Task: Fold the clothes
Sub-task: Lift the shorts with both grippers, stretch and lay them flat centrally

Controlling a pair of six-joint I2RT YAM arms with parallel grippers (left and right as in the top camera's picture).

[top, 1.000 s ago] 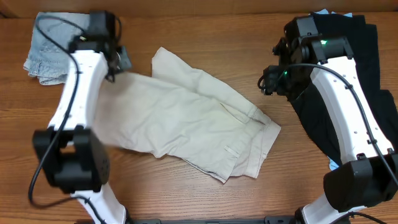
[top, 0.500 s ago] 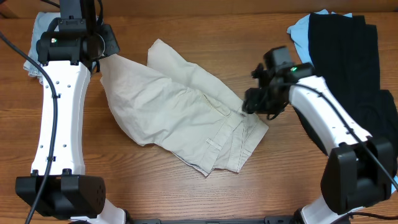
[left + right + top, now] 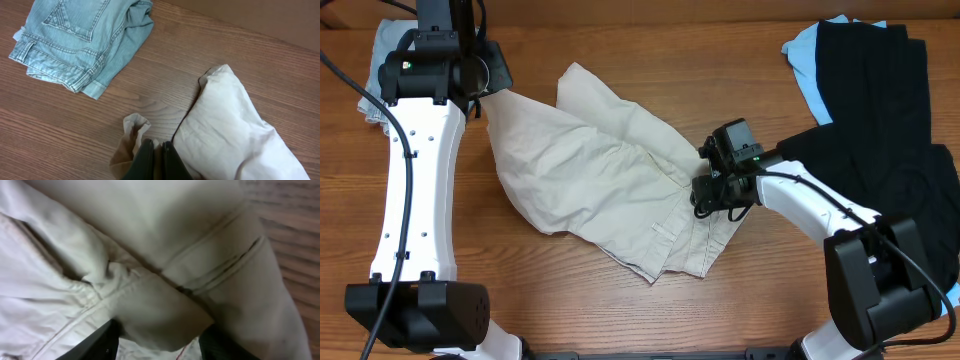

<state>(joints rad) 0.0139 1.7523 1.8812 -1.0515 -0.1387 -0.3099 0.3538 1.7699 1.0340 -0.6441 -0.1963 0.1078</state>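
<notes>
Left arm pose: it rises from its base at the near left edge and stretches straight toward the far left of the brown wooden table [image 3: 570, 310], with the wrist tipped down at the far end

Left gripper [image 3: 155, 160]: clenched, with the two dark fingers pressed together on a corner of the large beige khaki cotton shorts [image 3: 610, 180]; the pinched cloth bunches into a small crumple just ahead of the fingertips

Right arm pose: from its base at the near right edge it reaches low and leftward across the table, ending at the right side of the khaki shorts

Right gripper [image 3: 162, 342]: spread wide, with one finger on either side of a thick seamed fold of the khaki cloth, which lies in the gap between them; I cannot tell whether the pads press on it

Beige khaki cotton shorts: rumpled across the middle of the table, running from the far left corner held by the left gripper down to the near right, where layered edges lie just beside the right gripper

Faded light-blue denim shorts [image 3: 80, 40]: a folded heap at the far left, apart from the khaki cloth

Black garments [image 3: 880, 110]: laid out at the far right, with the right arm crossing their near left edge

Sky-blue garment [image 3: 805, 55]: under the black ones, showing at their far left side
</notes>
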